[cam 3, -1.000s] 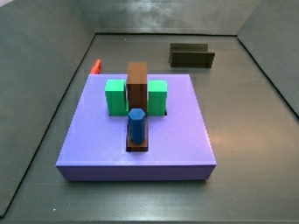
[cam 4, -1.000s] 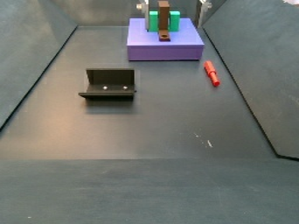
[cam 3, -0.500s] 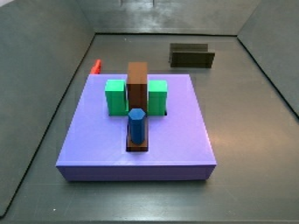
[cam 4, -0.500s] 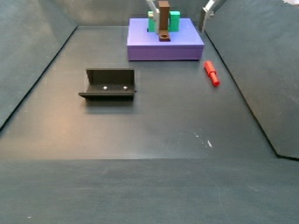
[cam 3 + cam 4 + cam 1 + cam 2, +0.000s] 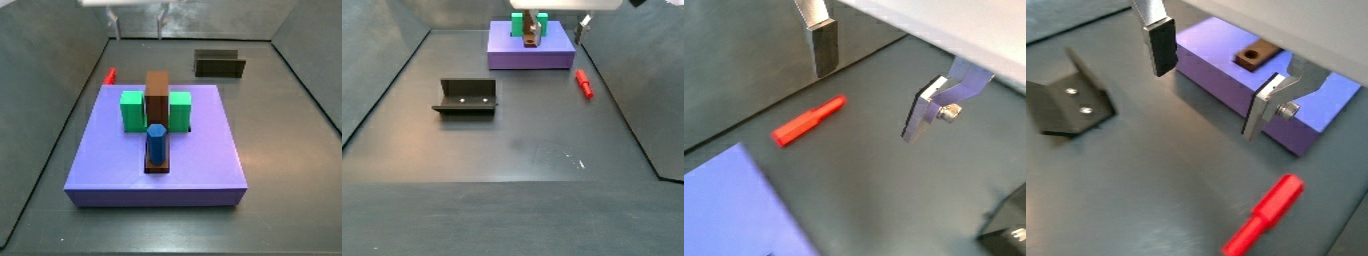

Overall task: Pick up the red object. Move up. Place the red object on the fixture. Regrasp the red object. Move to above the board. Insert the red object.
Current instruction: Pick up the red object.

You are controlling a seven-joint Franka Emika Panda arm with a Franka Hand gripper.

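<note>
I see my claw (image 5: pixel 871 88) up high with its fingers (image 5: pixel 1158 45) wide apart, holding nothing. The red object (image 5: pixel 808 120) lies flat on the floor beside the purple board (image 5: pixel 529 51), well apart from the fixture (image 5: pixel 468 96).

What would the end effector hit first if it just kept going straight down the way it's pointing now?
Probably bare floor. In both wrist views the end effector hangs open and empty, nothing between its fingers. The red object lies off to one side of that gap, beside the board, though depth is hard to judge.
</note>
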